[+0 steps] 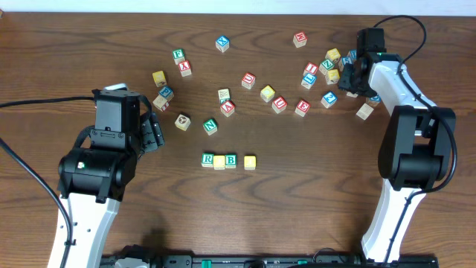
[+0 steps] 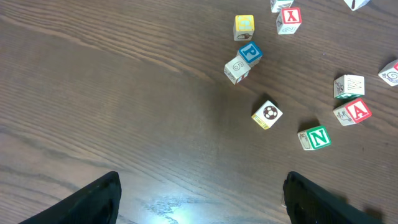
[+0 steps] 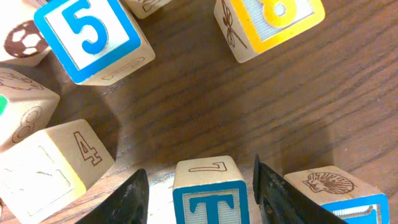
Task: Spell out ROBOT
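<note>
This looks like the last letter. Your right pincer (image 3: 200,179) is down in the crowded cluster near the far right corner of the desk (image 1: 74,45). Its jaws are released and straddle the blue-framed T cube (image 3: 209,198), which sits on the wood. One finger is just beside the cube's face and the other shows a clear dark gap, so I judge that nothing is clamped yet.

Centre the pincer on the cube before you close, so both fingers meet its faces together and it doesn't twist. Watch the neighbours: the shell cube (image 3: 333,186) lies just beside one finger and the 4 cube (image 3: 53,165) is near the other. Close slowly, then lift straight up out of the cluster.

The word stands mid-desk. The R cube (image 1: 207,159), yellow-topped cube (image 1: 219,162) and B cube (image 1: 230,160) touch in a row, and a second yellow-topped cube (image 1: 250,161) sits slightly apart toward the right edge. Set the T just beside that last cube on its right-edge side, letter up and in line.

Your left pincer (image 2: 202,183) hangs released and empty over the left part of the desk; leave it there.
</note>
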Robot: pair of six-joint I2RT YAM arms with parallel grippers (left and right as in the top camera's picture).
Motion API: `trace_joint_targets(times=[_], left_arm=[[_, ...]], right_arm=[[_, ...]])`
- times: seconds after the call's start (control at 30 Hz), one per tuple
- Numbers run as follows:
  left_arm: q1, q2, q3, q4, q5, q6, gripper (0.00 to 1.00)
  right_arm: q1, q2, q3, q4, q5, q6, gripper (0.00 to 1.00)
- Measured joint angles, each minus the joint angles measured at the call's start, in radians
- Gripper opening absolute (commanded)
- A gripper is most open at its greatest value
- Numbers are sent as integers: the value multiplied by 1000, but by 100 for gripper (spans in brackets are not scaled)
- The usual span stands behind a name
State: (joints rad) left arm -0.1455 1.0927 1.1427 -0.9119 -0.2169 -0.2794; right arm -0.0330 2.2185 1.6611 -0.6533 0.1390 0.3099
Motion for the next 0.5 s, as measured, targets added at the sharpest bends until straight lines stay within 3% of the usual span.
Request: trace_joint_targets(times=[0.5], left_arm=[[0,0,0,0,0,0,82]], right_arm=[[7,0,-8,4,5,0,44]])
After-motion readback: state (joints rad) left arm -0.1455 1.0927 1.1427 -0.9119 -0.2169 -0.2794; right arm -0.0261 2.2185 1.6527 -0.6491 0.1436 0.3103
